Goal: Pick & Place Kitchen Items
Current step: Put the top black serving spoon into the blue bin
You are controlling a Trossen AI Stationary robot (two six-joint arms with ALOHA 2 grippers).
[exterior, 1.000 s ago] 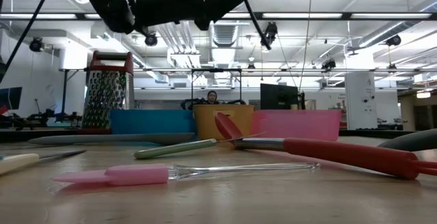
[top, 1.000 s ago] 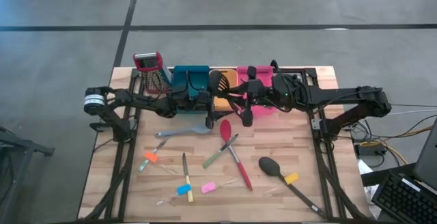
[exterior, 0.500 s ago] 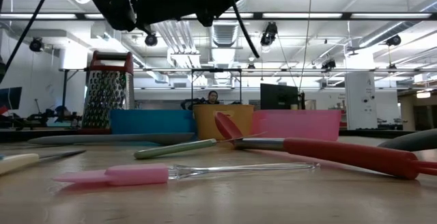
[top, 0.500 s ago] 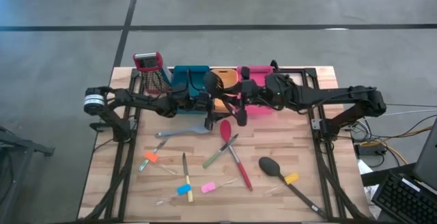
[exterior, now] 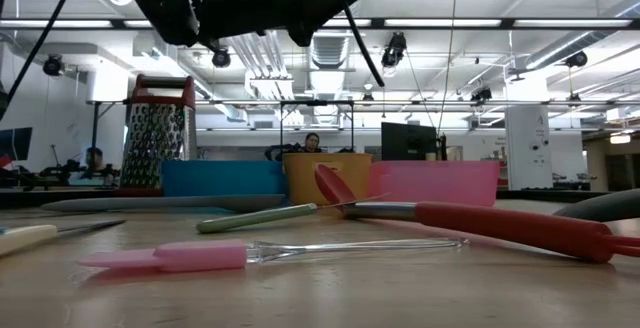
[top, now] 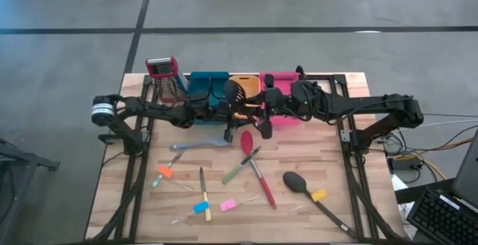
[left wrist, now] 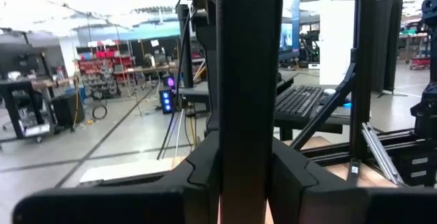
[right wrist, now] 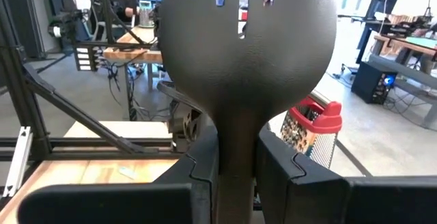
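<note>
The black slotted spatula [top: 234,91] hangs in the air in front of the bins, head up [right wrist: 244,43] and tilted, with its handle end [top: 265,131] slanting down toward the near edge. My right gripper [top: 252,107] reaches in from the right and is shut on it [right wrist: 237,166]. From the left, my left gripper [top: 231,113] is shut on its shaft [left wrist: 244,176]. A red spoon [top: 254,163], a black spoon [top: 297,183], a grey-blue spoon [top: 198,144] and small coloured pieces [top: 202,206] lie flat on the table. My left gripper pinches the spatula's dark shaft [left wrist: 246,115] between its two fingers [left wrist: 198,169], coming level from the table's left and lying across it. The shaft runs on upward past the fingers, clear of the table. My right gripper pinches the spatula's neck [right wrist: 237,132] just below the slotted head, between its two fingers [right wrist: 276,166]. It comes level from the table's right, across the shaft. The head stands above the fingers, and the whole spatula is lifted clear.
Teal [top: 203,83], orange [top: 249,83] and pink [top: 284,81] bins stand in a row at the far edge, with a metal grater [top: 166,79] to their left. A green-handled tool [top: 239,167] and a yellow piece [top: 319,195] also lie on the wood.
My left gripper has closed on the spatula's shaft, while my right gripper has barely moved. The spatula stays head up, tilted and clear of the table.
</note>
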